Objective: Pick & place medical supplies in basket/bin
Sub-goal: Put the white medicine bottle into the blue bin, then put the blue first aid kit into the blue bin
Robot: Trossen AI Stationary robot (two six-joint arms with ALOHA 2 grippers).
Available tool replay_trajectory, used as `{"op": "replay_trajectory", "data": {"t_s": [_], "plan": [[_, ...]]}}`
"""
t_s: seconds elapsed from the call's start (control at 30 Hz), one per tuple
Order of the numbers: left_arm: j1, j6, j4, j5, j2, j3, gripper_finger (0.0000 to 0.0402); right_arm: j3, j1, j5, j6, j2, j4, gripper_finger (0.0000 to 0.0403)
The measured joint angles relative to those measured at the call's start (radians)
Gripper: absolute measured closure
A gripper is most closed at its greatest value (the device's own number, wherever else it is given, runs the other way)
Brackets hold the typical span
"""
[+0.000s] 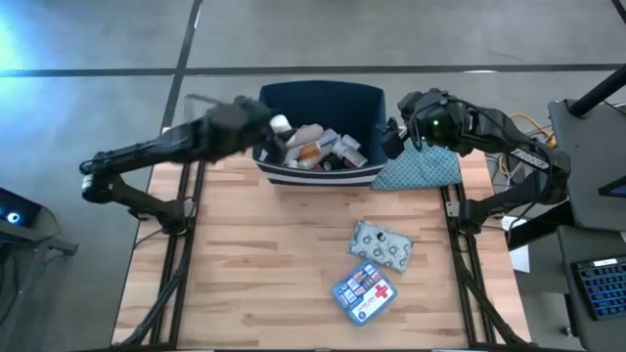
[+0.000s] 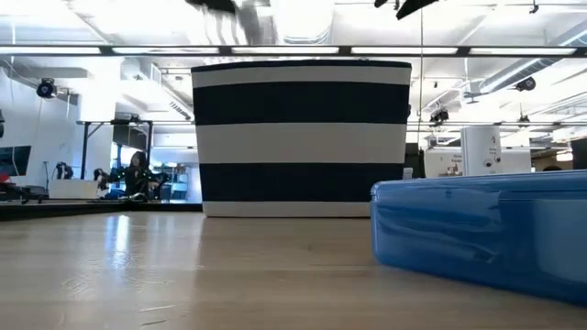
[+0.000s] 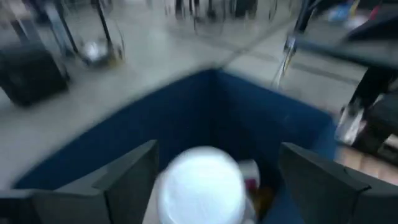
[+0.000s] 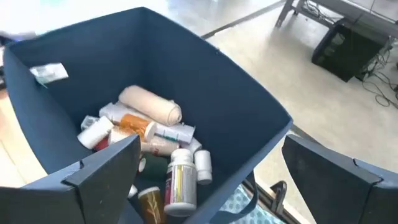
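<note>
The navy-blue bin (image 1: 323, 103) with white stripes (image 2: 303, 137) stands at the table's far middle. It holds white pill bottles (image 4: 180, 180), an orange vial (image 4: 134, 124) and a beige bandage roll (image 4: 149, 102). My left gripper (image 1: 266, 132) is open over the bin's left wall, with a white bottle (image 1: 281, 124) between its fingers (image 3: 217, 149). My right gripper (image 1: 391, 137) is open over the bin's right wall (image 4: 211, 140) and holds nothing. The silver blister pack (image 1: 381, 244) and the blue first-aid pouch (image 1: 364, 290) lie flat on the table's near right part. My left gripper stands with a finger (image 3: 134, 180) on either side of the white bottle's round cap (image 3: 199, 186), coming nearly level from the left over the bin. A gap shows between the cap and one finger. Whether the other finger touches the bottle, I cannot tell.
A blue-grey patterned cloth (image 1: 421, 168) lies by the bin's right side, under my right arm. In the low view the pouch (image 2: 486, 229) fills the near right. Bare wood (image 1: 245, 264) spreads over the table's left and near parts.
</note>
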Motion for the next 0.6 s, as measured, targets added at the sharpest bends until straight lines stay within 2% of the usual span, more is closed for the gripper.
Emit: {"op": "replay_trajectory", "data": {"t_s": [0.1,0.17,0.23,0.37,0.47,0.6], "plan": [[0.104,-0.037,0.011,0.202,0.016,-0.058,0.0084,-0.019,0.0,0.001,0.009,0.0,-0.034,0.0024],[0.112,-0.053,0.029,0.277,0.012,-0.062,0.0082,-0.033,0.0,-0.003,0.039,0.0,-0.12,0.0024],[0.103,-0.053,0.027,0.284,-0.003,-0.049,0.0081,-0.06,0.007,-0.038,0.075,-0.002,-0.245,0.0024],[0.044,-0.053,0.028,0.281,-0.01,0.0,0.008,-0.182,0.063,-0.195,0.108,-0.033,-0.401,0.0024],[-0.024,-0.062,0.028,0.282,-0.016,0.039,0.008,-0.314,0.154,-0.316,0.135,-0.097,-0.399,0.0024],[-0.14,-0.13,0.034,0.281,-0.014,0.072,0.008,-0.476,0.317,-0.454,0.268,-0.187,-0.324,0.0024]]}}
